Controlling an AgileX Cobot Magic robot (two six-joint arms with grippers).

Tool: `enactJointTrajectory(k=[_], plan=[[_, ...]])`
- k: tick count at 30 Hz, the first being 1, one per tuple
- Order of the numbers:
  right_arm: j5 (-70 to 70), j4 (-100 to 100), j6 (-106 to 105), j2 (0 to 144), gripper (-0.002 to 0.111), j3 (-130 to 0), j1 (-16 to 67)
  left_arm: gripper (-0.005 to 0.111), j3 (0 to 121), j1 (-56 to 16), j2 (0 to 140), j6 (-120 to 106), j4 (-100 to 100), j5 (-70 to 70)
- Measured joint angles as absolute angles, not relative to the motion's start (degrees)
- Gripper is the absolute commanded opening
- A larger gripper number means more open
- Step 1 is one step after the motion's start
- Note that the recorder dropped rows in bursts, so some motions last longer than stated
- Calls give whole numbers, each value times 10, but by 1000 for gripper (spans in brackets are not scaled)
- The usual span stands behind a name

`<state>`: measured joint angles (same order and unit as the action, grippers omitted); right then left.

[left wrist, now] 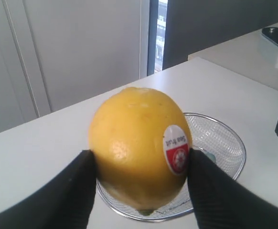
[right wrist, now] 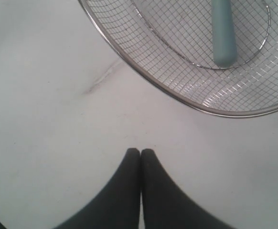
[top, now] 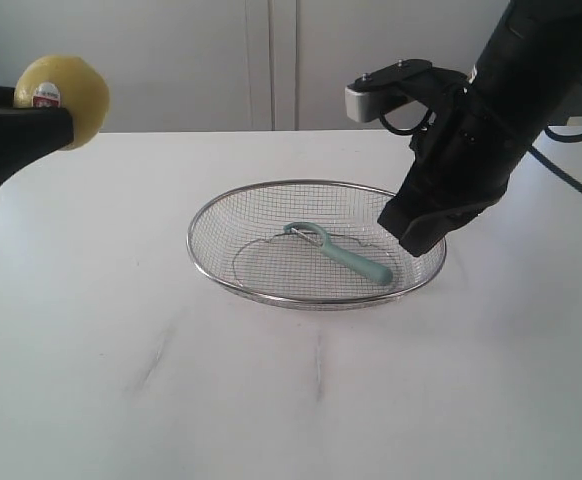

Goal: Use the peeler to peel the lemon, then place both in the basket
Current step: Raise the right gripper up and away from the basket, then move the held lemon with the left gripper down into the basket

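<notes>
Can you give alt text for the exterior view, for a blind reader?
A teal peeler lies in a wire mesh basket on a white table. The left gripper holds a yellow lemon in the air; the right gripper, shut and empty, hovers by the basket's right side.

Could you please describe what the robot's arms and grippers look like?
The left gripper and the right gripper both have matte black fingers that taper to rounded tips, with no markings visible. The right arm is bulky and black. It carries a pale grey block on a black bracket and trails a thin black cable. The left arm is black too.
</notes>
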<state>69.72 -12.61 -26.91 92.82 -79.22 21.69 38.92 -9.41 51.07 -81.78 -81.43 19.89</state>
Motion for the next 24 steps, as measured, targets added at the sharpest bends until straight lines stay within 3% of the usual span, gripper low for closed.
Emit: enactJointTrajectory(k=[24], plan=[[698,-126,-267,928,0,-792,217,0,494,-94,635,-857,-836,226]])
